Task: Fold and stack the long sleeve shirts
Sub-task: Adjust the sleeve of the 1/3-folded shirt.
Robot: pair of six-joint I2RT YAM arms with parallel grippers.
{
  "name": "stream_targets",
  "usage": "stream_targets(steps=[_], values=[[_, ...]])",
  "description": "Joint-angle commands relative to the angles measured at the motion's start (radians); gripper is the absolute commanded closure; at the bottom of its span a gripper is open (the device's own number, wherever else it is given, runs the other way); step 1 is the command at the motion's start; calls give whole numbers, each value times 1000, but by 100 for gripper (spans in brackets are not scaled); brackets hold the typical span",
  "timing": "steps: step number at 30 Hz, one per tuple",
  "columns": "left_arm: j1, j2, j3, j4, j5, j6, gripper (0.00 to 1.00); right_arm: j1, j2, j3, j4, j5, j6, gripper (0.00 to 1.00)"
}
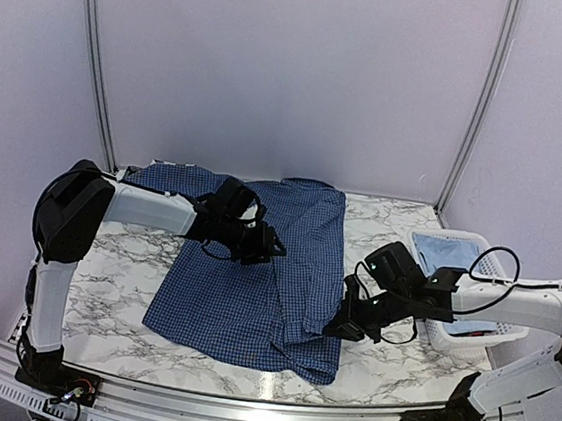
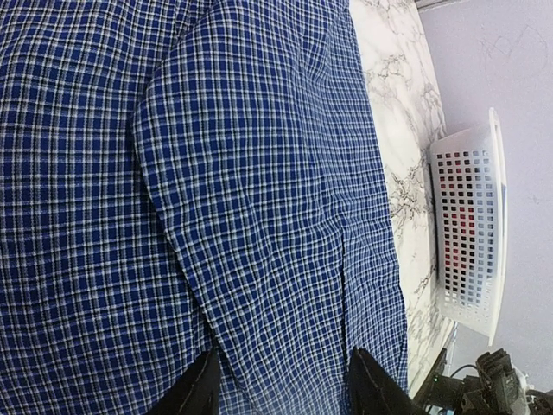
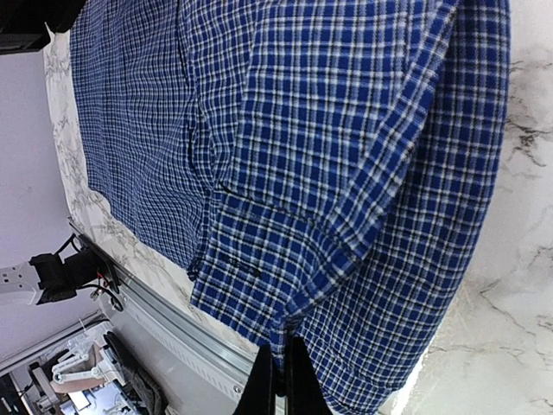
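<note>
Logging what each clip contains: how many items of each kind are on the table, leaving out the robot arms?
dark blue checked shirt: 1
white slatted basket: 1
pale blue cloth in the basket: 1 visible; anything beneath it is hidden
Total: 3

- Left arm point(image 1: 151, 205) reaches from its base at the left edge out over mid-table, elbow high and wrist angled down. The left gripper point(image 1: 265, 246) points downward, its fingers point(image 2: 197, 393) standing apart.
- Right arm point(image 1: 513, 300) stretches low and leftward from the right side. The right gripper point(image 1: 337, 327) tips down, its fingers point(image 3: 263, 385) pinched together on a fold of the dark blue shirt point(image 3: 346, 173).
</note>
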Motion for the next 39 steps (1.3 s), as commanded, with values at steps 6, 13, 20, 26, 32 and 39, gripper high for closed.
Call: stream_targets(steps=[6, 13, 20, 26, 32, 39], values=[[9, 23, 40, -2, 7, 23, 49, 35, 37, 39, -13, 21, -19, 97], [25, -2, 31, -15, -23, 61, 53, 30, 78, 169, -173, 169, -159, 59], [30, -22, 42, -15, -49, 123, 72, -163, 163, 319, -91, 230, -392, 66], [36, -25, 67, -61, -55, 140, 79, -316, 430, 485, 196, 101, -477, 81], [57, -59, 50, -107, -86, 165, 81, -390, 675, 712, 290, 49, -499, 89], [89, -165, -68, -143, -149, 208, 81, -463, 876, 911, 356, -23, -455, 90]])
